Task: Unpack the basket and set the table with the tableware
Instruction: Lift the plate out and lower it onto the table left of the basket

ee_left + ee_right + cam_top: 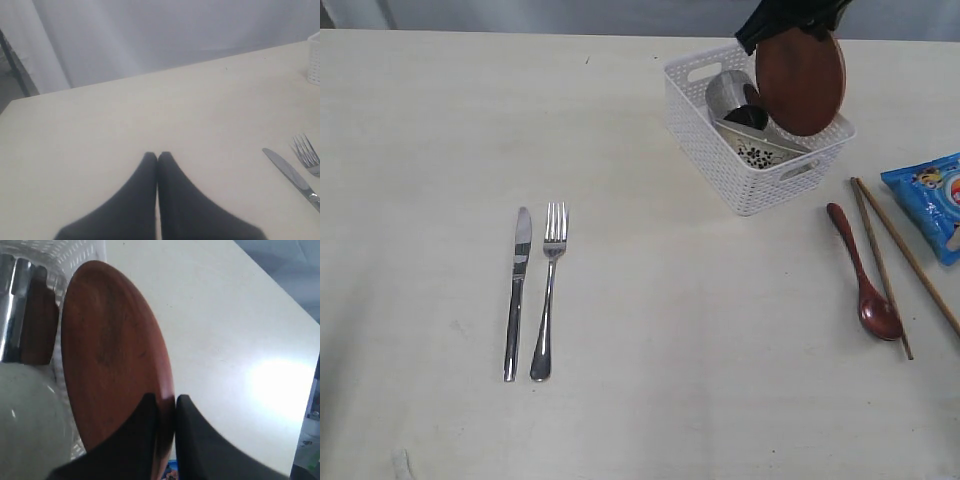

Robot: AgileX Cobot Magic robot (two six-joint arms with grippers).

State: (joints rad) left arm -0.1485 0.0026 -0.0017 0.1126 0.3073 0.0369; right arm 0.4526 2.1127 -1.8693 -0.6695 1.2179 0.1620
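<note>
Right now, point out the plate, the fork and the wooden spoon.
plate (pixel 802 80), exterior view, middle of its reddish-brown face.
fork (pixel 548 300), exterior view, midway along its handle.
wooden spoon (pixel 878 315), exterior view, on its rounded scoop end.

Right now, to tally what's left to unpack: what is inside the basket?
A steel cup and a pale bowl lie in the basket. The plate, pinched upright by the right gripper, hides the far corner.
</note>
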